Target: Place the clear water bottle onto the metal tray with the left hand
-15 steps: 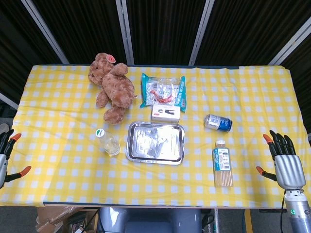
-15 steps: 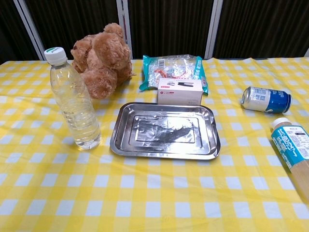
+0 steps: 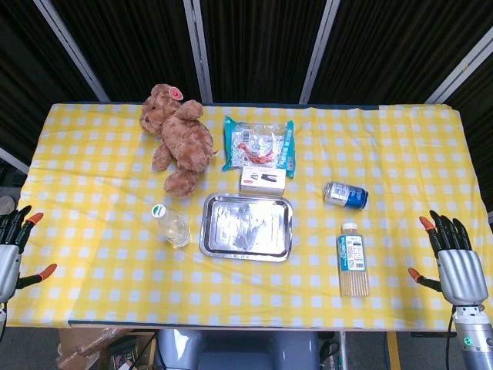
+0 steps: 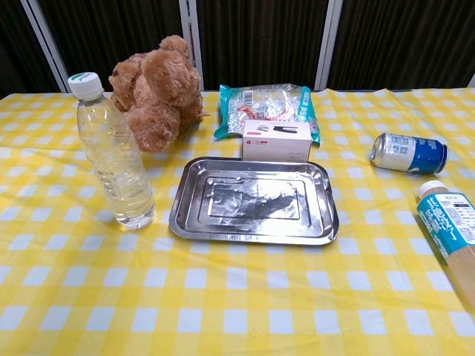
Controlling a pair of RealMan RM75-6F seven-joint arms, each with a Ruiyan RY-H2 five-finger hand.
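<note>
The clear water bottle [image 3: 171, 226] [image 4: 113, 154] stands upright with a white cap, just left of the metal tray [image 3: 247, 227] [image 4: 253, 201], which lies bare at the table's middle. My left hand [image 3: 11, 250] hovers at the far left edge of the table, fingers spread and holding nothing, well away from the bottle. At the far right edge my right hand [image 3: 456, 264] is likewise spread and holds nothing. Neither hand shows in the chest view.
A brown teddy bear [image 3: 177, 136] lies behind the bottle. A snack bag [image 3: 259, 144] and a small white box [image 3: 262, 179] sit behind the tray. A blue can [image 3: 344, 194] and a labelled bottle [image 3: 353, 260] lie on their sides right of the tray.
Both hands have barely moved. The bottle, tray and other objects have not moved.
</note>
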